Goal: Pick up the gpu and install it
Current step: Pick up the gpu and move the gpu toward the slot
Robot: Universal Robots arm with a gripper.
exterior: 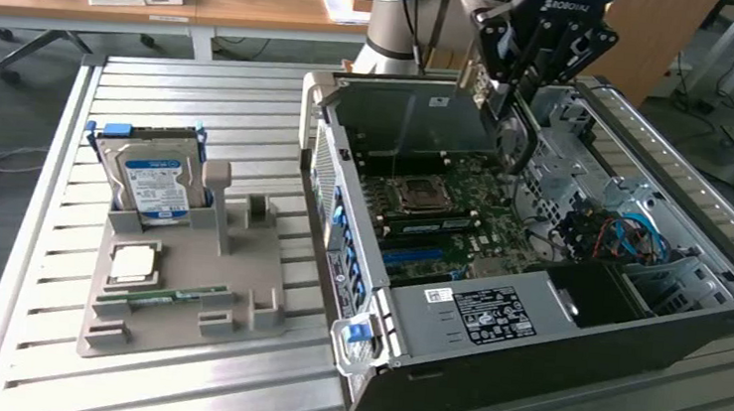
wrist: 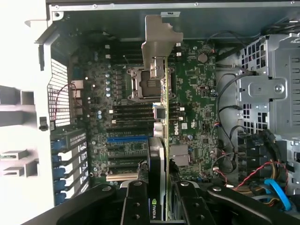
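Clamping one card edge-on, the single gripper (wrist: 161, 187) has its two black fingers (wrist: 136, 201) drawn partway in, one pressed to each face of the gpu (wrist: 166, 117). The gpu hangs upright above the one open computer case (exterior: 567, 353), over the green motherboard (wrist: 197, 93). Its lower edge does not touch the board.

Seen from the wrist, the card is a thin green circuit-board strip. It has one bent, matte silver metal bracket (wrist: 159, 40) at the far end and one black plastic cooler (wrist: 154, 168) near the fingers.

The motherboard carries one square metal processor socket (wrist: 145, 84) and one long blue slot (wrist: 124, 139), among dense small components. The case is sheet steel, grey and perforated in places.

On the exterior view's left, a slatted aluminium table (exterior: 190, 100) holds one grey moulded holder (exterior: 243, 254). In it stand or lie three parts: one silver hard drive (exterior: 154, 182) with a blue-white label, upright; one flat square processor chip (exterior: 134, 263); and one narrow green memory stick (exterior: 173, 296).
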